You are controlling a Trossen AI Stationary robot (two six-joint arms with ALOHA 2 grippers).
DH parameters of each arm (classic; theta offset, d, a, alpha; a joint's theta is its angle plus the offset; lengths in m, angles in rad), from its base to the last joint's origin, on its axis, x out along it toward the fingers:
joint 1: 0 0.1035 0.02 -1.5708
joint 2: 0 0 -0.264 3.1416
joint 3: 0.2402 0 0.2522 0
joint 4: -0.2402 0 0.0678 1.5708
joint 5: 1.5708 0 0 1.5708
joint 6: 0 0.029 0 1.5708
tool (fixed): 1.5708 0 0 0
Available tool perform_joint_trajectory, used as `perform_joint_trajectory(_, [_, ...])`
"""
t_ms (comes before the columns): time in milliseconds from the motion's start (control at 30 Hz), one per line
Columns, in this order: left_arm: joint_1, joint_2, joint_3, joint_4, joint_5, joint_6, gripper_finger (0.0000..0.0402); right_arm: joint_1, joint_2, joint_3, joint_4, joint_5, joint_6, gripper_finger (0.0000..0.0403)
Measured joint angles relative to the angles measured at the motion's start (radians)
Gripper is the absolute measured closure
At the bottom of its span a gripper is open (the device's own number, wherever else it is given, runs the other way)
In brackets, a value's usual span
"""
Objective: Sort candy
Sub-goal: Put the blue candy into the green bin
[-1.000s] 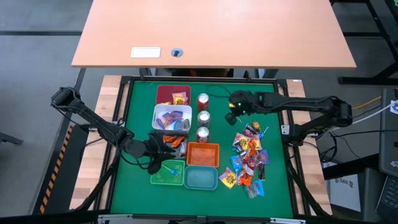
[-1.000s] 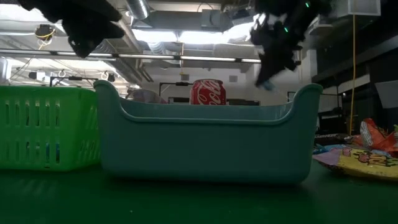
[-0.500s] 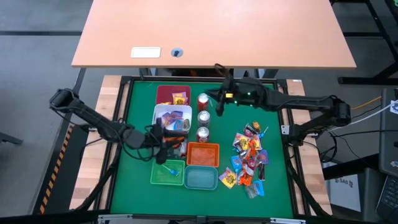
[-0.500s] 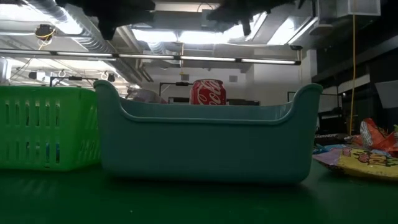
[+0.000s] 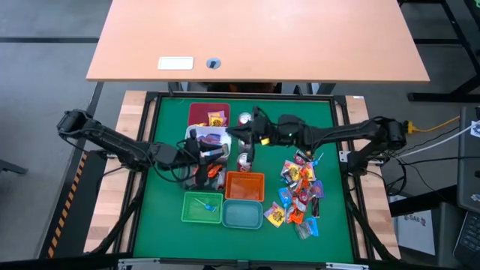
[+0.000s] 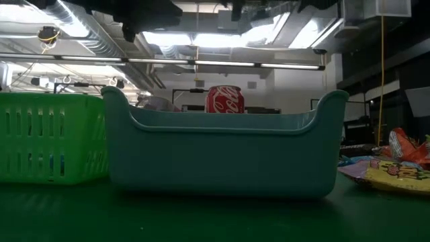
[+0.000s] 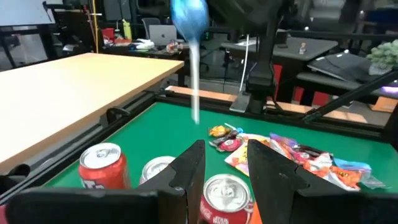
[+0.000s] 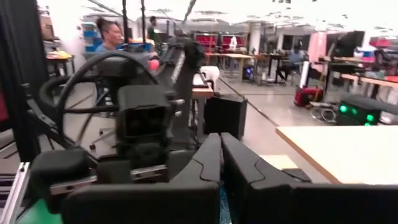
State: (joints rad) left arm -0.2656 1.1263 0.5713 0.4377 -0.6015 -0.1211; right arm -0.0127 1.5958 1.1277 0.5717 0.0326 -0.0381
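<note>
Both arms have swung toward the middle since a second ago: the right gripper, formerly near the candy pile at centre right, now reaches over the row of cans toward the white bin; its jaws are pressed together, pinching the head of a blue lollipop that dangles in the left wrist view. Meanwhile the left gripper has risen from the green bin and hovers partly spread, holding nothing, at centre left. With the grippers so near each other, a collision seems possible, or the lollipop could clip a can and slip free.
</note>
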Motion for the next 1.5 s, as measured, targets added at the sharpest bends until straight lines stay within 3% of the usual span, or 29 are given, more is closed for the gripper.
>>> perform_joint_trajectory(333, [0.011,0.000,0.000,0.036,0.019,0.002,0.0293,0.027,0.087,0.000,0.144,0.000,-0.005,0.0400])
perform_joint_trajectory(533, [0.019,0.000,0.000,0.055,0.017,0.002,0.0293,0.027,0.092,0.000,0.147,-0.001,0.002,0.0400])
perform_joint_trajectory(700, [0.038,0.000,0.000,0.055,0.017,0.002,0.0293,0.027,0.092,0.000,0.177,-0.070,0.007,0.0400])
perform_joint_trajectory(1100, [0.068,0.000,0.000,0.101,0.046,0.002,0.0294,0.027,0.092,0.000,0.195,-0.077,0.007,0.0400])
perform_joint_trajectory(1500, [0.071,0.000,0.000,0.128,0.132,0.002,0.0346,0.027,0.092,0.000,0.192,-0.077,0.007,0.0400])
